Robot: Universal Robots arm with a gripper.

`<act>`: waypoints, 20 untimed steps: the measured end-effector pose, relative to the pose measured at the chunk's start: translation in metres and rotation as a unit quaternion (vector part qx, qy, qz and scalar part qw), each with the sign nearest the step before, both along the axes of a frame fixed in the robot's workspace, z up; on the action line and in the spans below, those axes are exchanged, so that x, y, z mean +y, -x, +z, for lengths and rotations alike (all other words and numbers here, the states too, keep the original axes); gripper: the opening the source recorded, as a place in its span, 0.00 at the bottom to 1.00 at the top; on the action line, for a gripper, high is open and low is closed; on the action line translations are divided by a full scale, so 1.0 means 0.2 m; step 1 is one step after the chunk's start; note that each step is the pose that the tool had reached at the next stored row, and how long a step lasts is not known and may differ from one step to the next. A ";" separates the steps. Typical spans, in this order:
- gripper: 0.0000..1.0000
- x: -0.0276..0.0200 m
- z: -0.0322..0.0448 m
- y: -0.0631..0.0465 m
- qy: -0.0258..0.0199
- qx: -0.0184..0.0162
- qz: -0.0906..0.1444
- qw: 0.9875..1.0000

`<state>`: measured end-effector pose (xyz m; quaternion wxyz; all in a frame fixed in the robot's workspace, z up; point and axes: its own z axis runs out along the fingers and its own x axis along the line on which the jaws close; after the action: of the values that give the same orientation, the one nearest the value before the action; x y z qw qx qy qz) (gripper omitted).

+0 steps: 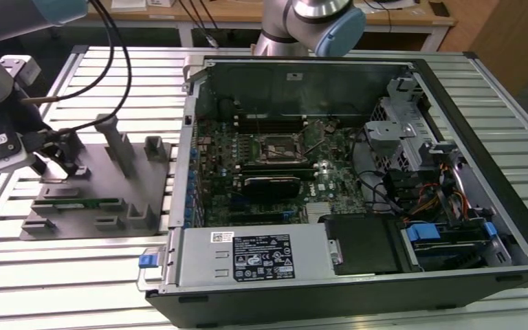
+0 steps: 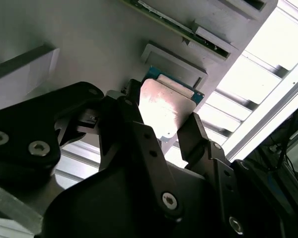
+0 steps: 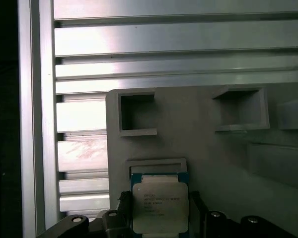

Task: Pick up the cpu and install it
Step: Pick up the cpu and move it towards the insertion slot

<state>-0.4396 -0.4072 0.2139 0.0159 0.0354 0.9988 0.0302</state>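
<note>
On the grey fixture tray (image 1: 71,225), at the exterior view's left and beside the open computer case (image 1: 301,82), the gripper (image 1: 58,165) is hanging low over the cpu (image 3: 160,208). In the second wrist view the jaws are standing narrow, one black finger (image 2: 134,106) pressing each side of the silver plate, so they are holding the chip by its edges. The chip is sitting just beside its small framed nest on the tray, and I cannot tell whether it is resting there or lifted clear. The pick-up step looks to be in hand, and nothing is installed yet. The motherboard socket (image 1: 278,146) is lying well apart inside the case. Carrying the chip there is calling for a straight lift, a level hold and careful squaring over the socket.
</note>
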 end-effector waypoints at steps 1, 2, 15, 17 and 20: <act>0.55 0.000 0.009 0.00 0.000 0.000 0.000 1.000; 0.55 0.000 0.017 0.00 0.000 0.000 0.000 1.000; 0.55 0.000 0.128 0.00 -0.001 0.000 0.000 1.000; 0.55 0.000 0.147 0.00 -0.001 0.000 0.000 1.000; 0.55 0.000 0.177 0.00 -0.001 0.000 0.000 1.000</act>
<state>-0.4397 -0.4071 0.2493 0.0159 0.0355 0.9988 0.0310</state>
